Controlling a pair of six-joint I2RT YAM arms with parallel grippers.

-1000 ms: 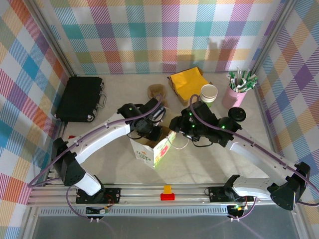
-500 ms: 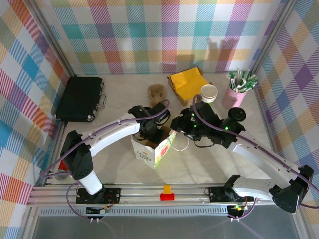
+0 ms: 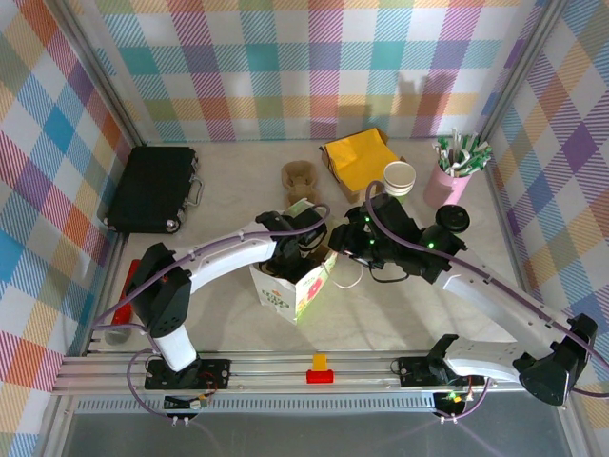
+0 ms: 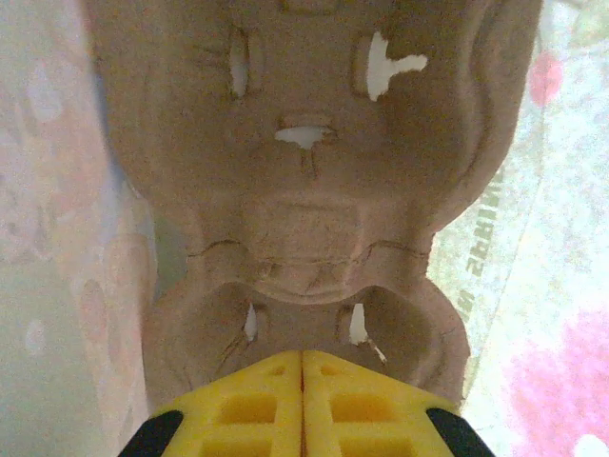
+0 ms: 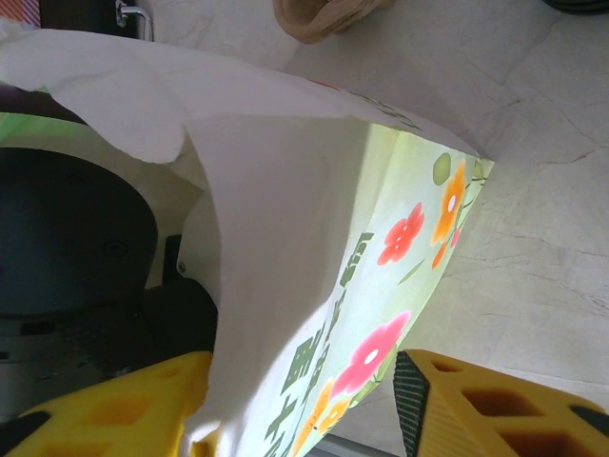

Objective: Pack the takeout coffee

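Observation:
The takeout coffee [image 3: 450, 219], seen from above as a round black lid, stands on the table behind my right forearm. The flowered paper bag [image 3: 303, 290] stands open at the centre. My left gripper [image 3: 303, 252] reaches down into it. In the left wrist view its yellow fingers [image 4: 257, 400] are pressed together, tips [image 4: 303, 354] against a brown pulp cup carrier [image 4: 304, 190] between the bag walls. My right gripper [image 3: 335, 249] is at the bag's rim. The bag wall [image 5: 314, 248] runs between its wide-apart fingers [image 5: 300, 381], lying against the left one.
A lidless cream cup [image 3: 400, 176], a pink holder of stir sticks [image 3: 447, 186] and yellow napkins [image 3: 360, 155] sit at the back right. Another brown carrier [image 3: 299, 177] lies behind the bag. A black case [image 3: 152, 188] is at the left, and plaid walls enclose the table.
My left gripper has moved further down into the bag. My right gripper shifted slightly at the bag's rim, then held still.

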